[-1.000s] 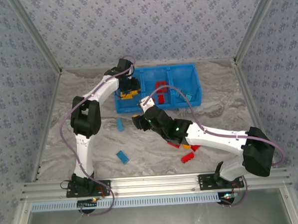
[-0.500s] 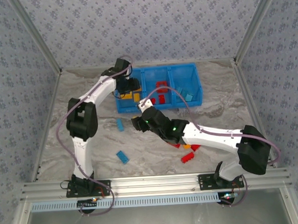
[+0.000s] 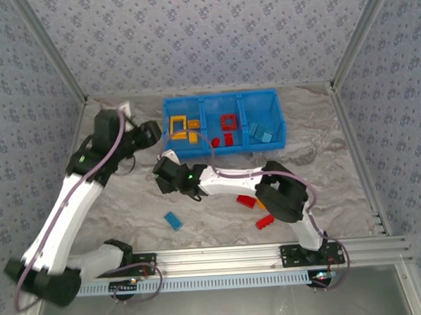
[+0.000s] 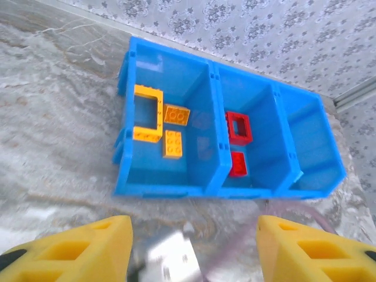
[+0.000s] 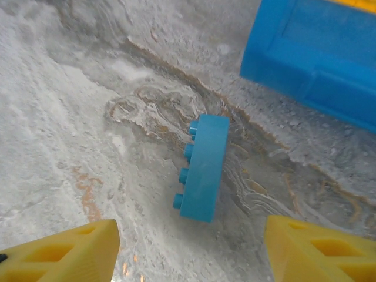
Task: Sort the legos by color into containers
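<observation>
The blue bin (image 3: 224, 147) has three containers side by side. Yellow and orange legos (image 4: 147, 113) lie in the left one, red legos (image 4: 238, 127) in the middle one, light blue legos (image 3: 260, 133) in the right one. My left gripper (image 4: 191, 252) is open and empty, hanging in front of the bin (image 4: 170, 189); from above it (image 3: 150, 132) is left of the bin. My right gripper (image 5: 191, 252) is open just above a light blue brick (image 5: 205, 167) that lies on its side on the table between the fingers' line. From above, that gripper (image 3: 165, 177) covers the brick.
Loose on the marbled table are another light blue brick (image 3: 173, 220), two red bricks (image 3: 246, 201) (image 3: 265, 221) and a small orange piece (image 3: 261, 205). The bin's near corner (image 5: 317, 56) is close to the right gripper. Patterned walls enclose the table.
The left arm pulled out of the left compartment and swung left with its jaws opened, leaving an orange piece in the bin. The right gripper moved left over the light blue brick and widened.
</observation>
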Available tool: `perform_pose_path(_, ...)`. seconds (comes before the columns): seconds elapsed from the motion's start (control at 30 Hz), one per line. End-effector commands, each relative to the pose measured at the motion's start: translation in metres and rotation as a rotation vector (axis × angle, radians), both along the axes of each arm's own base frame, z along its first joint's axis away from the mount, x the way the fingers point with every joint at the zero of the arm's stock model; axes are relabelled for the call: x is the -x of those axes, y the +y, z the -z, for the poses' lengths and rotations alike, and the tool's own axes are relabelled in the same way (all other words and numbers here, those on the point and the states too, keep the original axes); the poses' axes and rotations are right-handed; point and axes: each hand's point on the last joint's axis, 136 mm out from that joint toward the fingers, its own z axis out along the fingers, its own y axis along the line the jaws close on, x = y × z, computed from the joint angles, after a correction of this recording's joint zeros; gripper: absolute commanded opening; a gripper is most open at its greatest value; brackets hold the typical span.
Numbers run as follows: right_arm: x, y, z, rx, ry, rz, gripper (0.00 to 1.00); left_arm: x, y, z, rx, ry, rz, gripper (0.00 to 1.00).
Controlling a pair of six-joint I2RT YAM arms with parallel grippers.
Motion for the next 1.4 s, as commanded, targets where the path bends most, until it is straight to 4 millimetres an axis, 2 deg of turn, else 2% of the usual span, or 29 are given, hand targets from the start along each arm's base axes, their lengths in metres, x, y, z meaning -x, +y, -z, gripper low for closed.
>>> perform_pose_path(0.0,-0.005,-0.004,0.019,0.066,0.066,0.042,0.71,0.044,0.013,0.019,0.001,0.049,0.021,0.61)
perform_pose_path(0.17,-0.014,0.004,0.04,0.092,0.099,0.029,0.68,0.094,0.025,0.022,0.038,0.025,0.068,0.62)
perform_pose_path(0.37,-0.026,0.005,0.054,0.091,0.124,0.034,0.54,0.129,0.021,0.03,0.09,0.063,0.147,0.6)
perform_pose_path(0.47,-0.03,0.004,0.055,0.086,0.123,0.038,0.49,0.148,0.019,0.039,0.109,0.11,0.184,0.57)
perform_pose_path(0.6,-0.031,0.005,0.053,0.077,0.121,0.034,0.38,0.167,0.029,0.057,0.102,0.195,0.16,0.56)
perform_pose_path(0.73,-0.028,0.004,0.039,0.057,0.092,0.029,0.3,0.176,0.035,0.069,0.093,0.257,0.128,0.56)
perform_pose_path(0.83,-0.029,-0.002,0.018,0.033,0.058,0.036,0.27,0.174,0.034,0.069,0.091,0.267,0.126,0.56)
perform_pose_path(0.9,-0.028,-0.01,-0.003,0.014,0.026,0.048,0.26,0.168,0.03,0.063,0.097,0.262,0.137,0.56)
perform_pose_path(0.93,-0.028,-0.017,-0.014,0.007,0.006,0.054,0.26,0.164,0.026,0.057,0.101,0.254,0.149,0.57)
perform_pose_path(1.0,-0.027,-0.035,-0.049,-0.02,-0.05,0.07,0.25,0.154,0.017,0.041,0.11,0.238,0.181,0.57)
perform_pose_path(1.1,-0.032,-0.081,-0.093,-0.041,-0.116,0.126,0.26,0.134,0.001,0.015,0.12,0.22,0.231,0.57)
perform_pose_path(1.17,-0.039,-0.124,-0.118,-0.072,-0.14,0.188,0.26,0.119,-0.01,-0.002,0.133,0.188,0.257,0.57)
perform_pose_path(1.23,-0.047,-0.167,-0.128,-0.089,-0.135,0.252,0.26,0.104,-0.026,-0.01,0.143,0.164,0.288,0.57)
perform_pose_path(1.33,-0.063,-0.23,-0.136,-0.117,-0.117,0.35,0.27,0.083,-0.067,-0.008,0.069,0.158,0.357,0.57)
perform_pose_path(1.37,-0.068,-0.252,-0.126,-0.11,-0.092,0.383,0.27,0.079,-0.086,-0.007,0.02,0.144,0.391,0.57)
